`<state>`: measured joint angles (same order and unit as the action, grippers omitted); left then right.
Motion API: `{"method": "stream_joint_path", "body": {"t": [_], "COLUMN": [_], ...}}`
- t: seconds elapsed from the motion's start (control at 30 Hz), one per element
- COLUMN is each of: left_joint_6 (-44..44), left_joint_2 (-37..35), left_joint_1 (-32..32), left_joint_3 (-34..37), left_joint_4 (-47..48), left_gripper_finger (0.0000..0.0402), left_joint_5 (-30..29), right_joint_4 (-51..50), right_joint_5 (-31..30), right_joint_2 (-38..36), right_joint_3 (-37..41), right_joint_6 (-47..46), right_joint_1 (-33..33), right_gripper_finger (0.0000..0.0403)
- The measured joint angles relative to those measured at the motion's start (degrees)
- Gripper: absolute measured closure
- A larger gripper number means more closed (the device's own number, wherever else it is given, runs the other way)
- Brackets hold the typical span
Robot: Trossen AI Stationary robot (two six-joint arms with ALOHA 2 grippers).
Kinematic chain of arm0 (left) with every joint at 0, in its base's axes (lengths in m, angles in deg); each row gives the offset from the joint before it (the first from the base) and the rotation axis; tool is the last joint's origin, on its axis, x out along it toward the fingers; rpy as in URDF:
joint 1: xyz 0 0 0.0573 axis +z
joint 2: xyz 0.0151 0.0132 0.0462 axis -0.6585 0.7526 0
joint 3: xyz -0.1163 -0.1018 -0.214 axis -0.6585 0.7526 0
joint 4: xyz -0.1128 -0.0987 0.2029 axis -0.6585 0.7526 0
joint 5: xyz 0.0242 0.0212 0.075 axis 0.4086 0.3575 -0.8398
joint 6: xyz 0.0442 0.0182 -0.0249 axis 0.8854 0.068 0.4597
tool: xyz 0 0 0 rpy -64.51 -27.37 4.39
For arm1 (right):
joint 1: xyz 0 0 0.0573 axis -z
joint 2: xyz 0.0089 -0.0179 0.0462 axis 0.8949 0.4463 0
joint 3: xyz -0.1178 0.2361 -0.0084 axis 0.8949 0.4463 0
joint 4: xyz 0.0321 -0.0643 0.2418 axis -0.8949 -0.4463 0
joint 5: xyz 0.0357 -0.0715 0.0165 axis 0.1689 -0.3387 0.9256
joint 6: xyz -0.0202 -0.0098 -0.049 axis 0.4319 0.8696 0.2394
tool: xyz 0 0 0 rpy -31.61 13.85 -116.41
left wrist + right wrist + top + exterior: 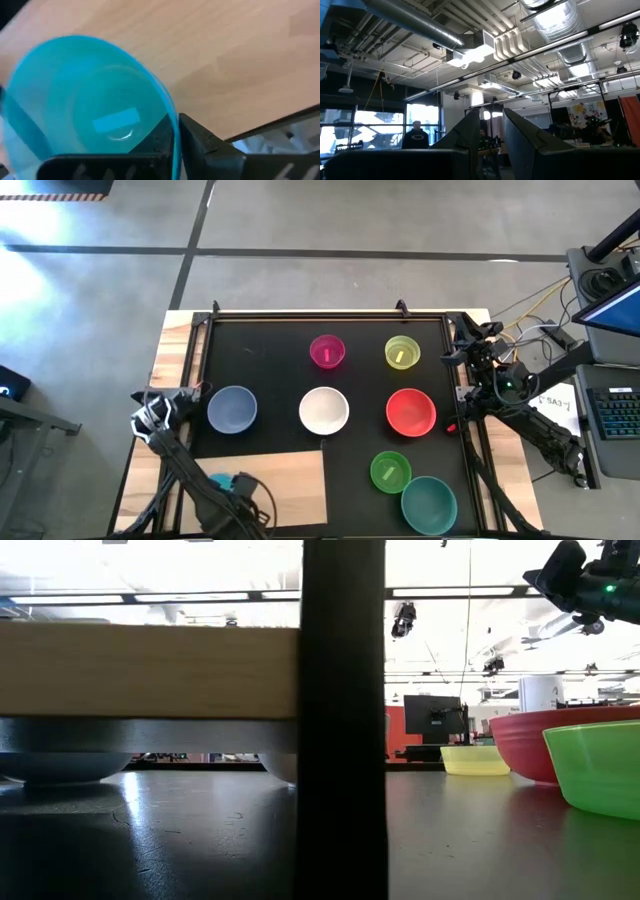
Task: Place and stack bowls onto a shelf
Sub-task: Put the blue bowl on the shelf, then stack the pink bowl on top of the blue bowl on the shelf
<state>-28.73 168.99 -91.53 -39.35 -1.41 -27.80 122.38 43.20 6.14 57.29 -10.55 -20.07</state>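
My left gripper is shut on a small blue bowl over the light-wood shelf at the table's near left. On the black mat stand magenta, yellow-green, slate-blue, white, red, green and teal bowls, each on its base. My right gripper waits raised at the table's right edge, empty, its fingers a narrow gap apart. My left gripper holds the blue bowl by its rim, one finger inside the bowl and one outside, the wall between them. The bowl's opening faces the wrist camera. Whether its base rests on the shelf, I cannot tell.
In the low view the shelf shows as a raised board, with a dark upright close to the camera. A laptop and cables lie beyond the table's right edge.
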Motion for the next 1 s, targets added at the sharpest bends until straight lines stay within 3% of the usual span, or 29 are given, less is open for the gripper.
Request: {"method": "stream_joint_path", "body": {"t": [0.3, 0.57, 0.77, 1.0], "left_joint_6": [-0.9, -0.9, 1.8, 10.8], "left_joint_2": [0.0, -0.1, -0.2, -1.0], "left_joint_1": [-0.7, -0.7, -0.4, 2.8], "left_joint_3": [2.6, -0.8, -2.8, -2.8], "left_joint_4": [0.4, 2.8, 5.9, 8.9], "left_gripper_finger": [0.0315, 0.026, 0.0249, 0.0248], "left_joint_5": [-0.5, -2.4, -6.6, -12.2], "right_joint_4": [0.0, 0.0, 0.0, 0.0], "right_joint_5": [0.0, 0.0, 0.0, 0.0], "right_joint_2": [0.0, 0.0, 0.0, 0.0], "right_joint_3": [0.0, 0.0, 0.0, 0.0], "right_joint_6": [0.0, 0.0, 0.0, 0.0], "right_joint_1": [0.0, 0.0, 0.0, 0.0], "right_gripper_finger": [0.033, 0.033, 0.033, 0.033]}}
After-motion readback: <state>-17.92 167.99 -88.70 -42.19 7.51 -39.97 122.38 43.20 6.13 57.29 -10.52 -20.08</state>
